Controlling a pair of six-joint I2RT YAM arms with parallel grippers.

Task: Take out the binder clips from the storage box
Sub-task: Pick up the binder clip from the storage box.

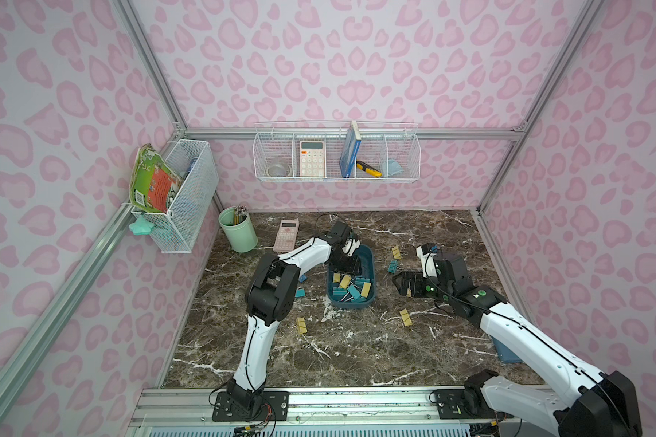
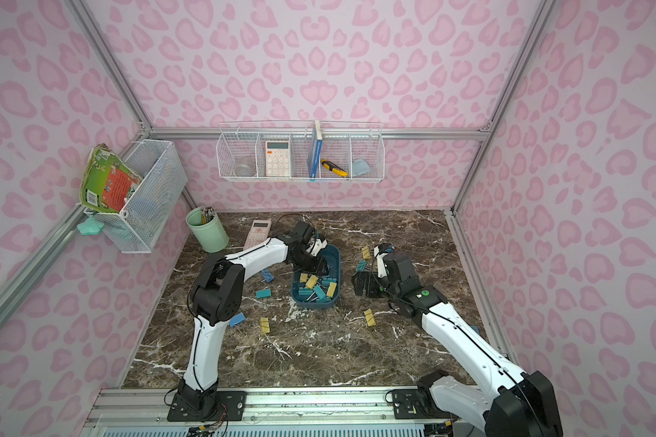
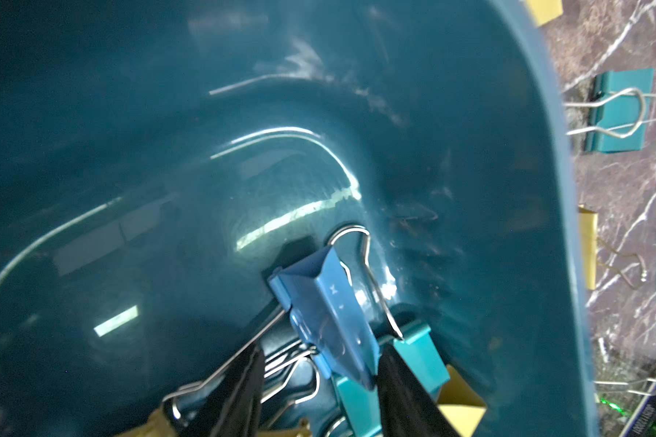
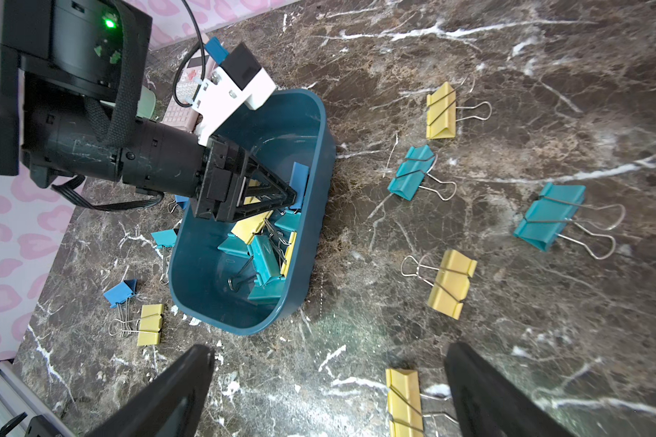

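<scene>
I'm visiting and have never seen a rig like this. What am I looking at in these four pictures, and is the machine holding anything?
These are two robot arms fixed at the front of a marble table. Two pictures look down on the scene from overhead; the other two come from a camera on each arm's wrist. On the table stands a teal box with binder clips in it, and loose clips lie around it. A green pencil cup and a pink calculator sit at the back. The left gripper reaches into the box with a blue clip between its fingers; whether it pinches it, I cannot tell. The right gripper hangs open over the table, holding nothing.
</scene>
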